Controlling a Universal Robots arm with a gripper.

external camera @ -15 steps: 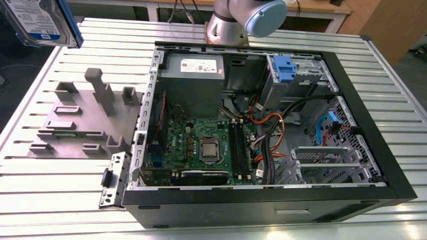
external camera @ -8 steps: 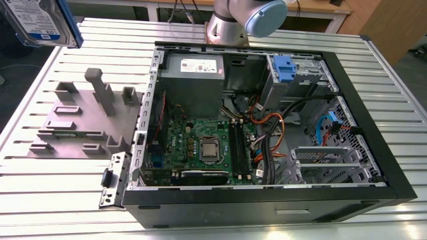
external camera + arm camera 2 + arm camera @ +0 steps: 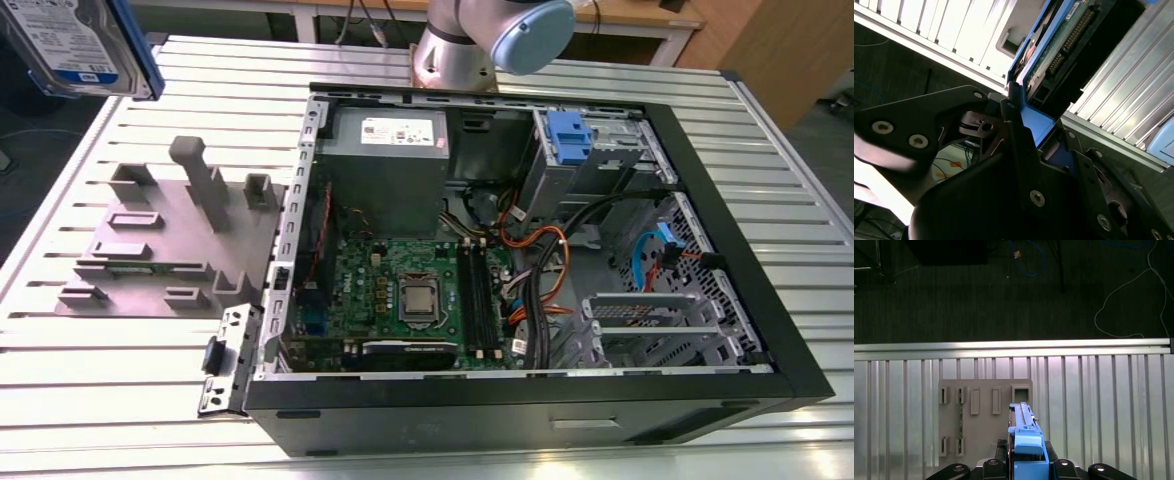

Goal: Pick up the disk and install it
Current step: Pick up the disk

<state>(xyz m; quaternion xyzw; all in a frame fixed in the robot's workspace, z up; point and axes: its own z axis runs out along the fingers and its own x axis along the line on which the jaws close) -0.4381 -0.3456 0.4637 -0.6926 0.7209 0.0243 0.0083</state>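
The gripper (image 3: 1026, 466) clamps the disk (image 3: 1023, 422), seemingly by one edge, ten o'clock of the case (image 3: 534, 410); jolts could twist it loose.

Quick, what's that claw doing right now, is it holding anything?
Gripper: closed on the disk, holding it by its blue carrier.

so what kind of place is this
Probably a robotics lab bench set up for PC assembly: an open computer case lies on a slatted metal table, a grey fixture plate beside it, and the arm's gripper holds the disk.
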